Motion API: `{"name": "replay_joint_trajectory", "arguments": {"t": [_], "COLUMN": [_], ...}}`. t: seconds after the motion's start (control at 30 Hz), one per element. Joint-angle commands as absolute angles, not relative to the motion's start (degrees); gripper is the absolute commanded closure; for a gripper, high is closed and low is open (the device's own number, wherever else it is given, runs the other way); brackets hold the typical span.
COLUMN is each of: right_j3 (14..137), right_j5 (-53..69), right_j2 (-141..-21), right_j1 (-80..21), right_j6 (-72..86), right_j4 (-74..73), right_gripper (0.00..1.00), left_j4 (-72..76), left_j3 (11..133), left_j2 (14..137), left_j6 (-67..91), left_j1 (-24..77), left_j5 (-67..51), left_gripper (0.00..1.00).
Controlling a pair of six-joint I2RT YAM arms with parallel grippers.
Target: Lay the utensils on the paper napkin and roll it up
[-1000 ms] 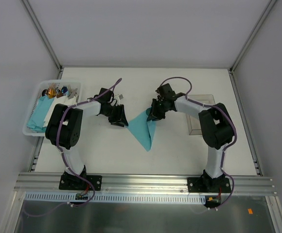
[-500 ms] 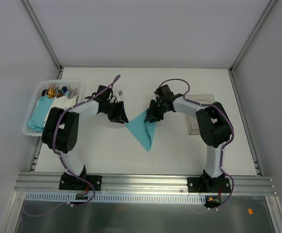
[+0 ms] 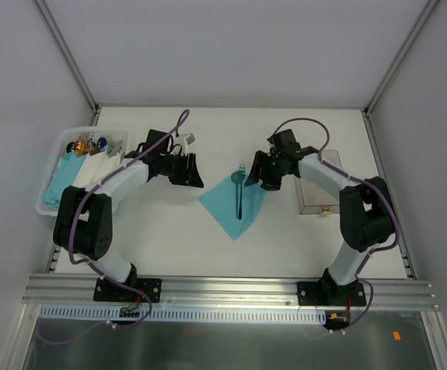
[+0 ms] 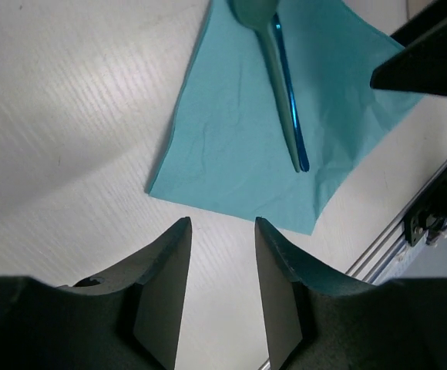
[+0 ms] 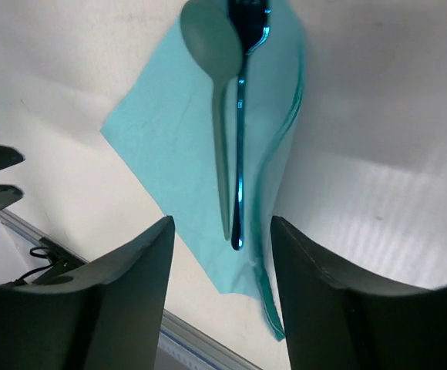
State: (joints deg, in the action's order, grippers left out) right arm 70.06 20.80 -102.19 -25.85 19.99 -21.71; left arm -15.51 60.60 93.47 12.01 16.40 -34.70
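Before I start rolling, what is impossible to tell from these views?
Right wrist: the fork head is cut off by the top edge; the raised right edge of the paper napkin hides whatever lies under it.
Left wrist: the spoon bowl is cut off by the top edge.
Top external: the basket contents are too small to name.

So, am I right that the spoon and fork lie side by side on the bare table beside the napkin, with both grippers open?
Not quite: the right wrist view shows the spoon and fork lying side by side on the napkin, not beside it. The left gripper and right gripper are open.
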Motion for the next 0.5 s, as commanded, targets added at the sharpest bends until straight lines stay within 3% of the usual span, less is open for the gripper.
{"name": "replay_joint_trajectory", "arguments": {"t": [0.0,0.1,0.3,0.47], "right_j3": [68.0,67.7,66.3,66.6], "right_j5": [16.2,13.7,11.2,12.9], "right_j2": [-97.0,-95.3,-90.6,-88.9], "right_j1": [-23.6,-22.4,-18.8,-17.3], "right_j6": [15.6,13.7,12.2,12.3], "right_j4": [-27.4,-29.9,-31.2,-31.6], "right_gripper": [0.4,0.37,0.37,0.38], "left_j4": [-16.3,-17.8,-23.1,-22.9], "left_j3": [60.2,59.7,56.9,54.1], "left_j2": [88.2,85.1,80.5,82.1], "left_j6": [2.7,-7.3,-29.2,-37.6], "left_j1": [17.0,20.4,37.5,50.3], "left_j5": [-39.0,-37.4,-27.1,-19.3], "left_gripper": [0.61,0.62,0.73,0.77]}}
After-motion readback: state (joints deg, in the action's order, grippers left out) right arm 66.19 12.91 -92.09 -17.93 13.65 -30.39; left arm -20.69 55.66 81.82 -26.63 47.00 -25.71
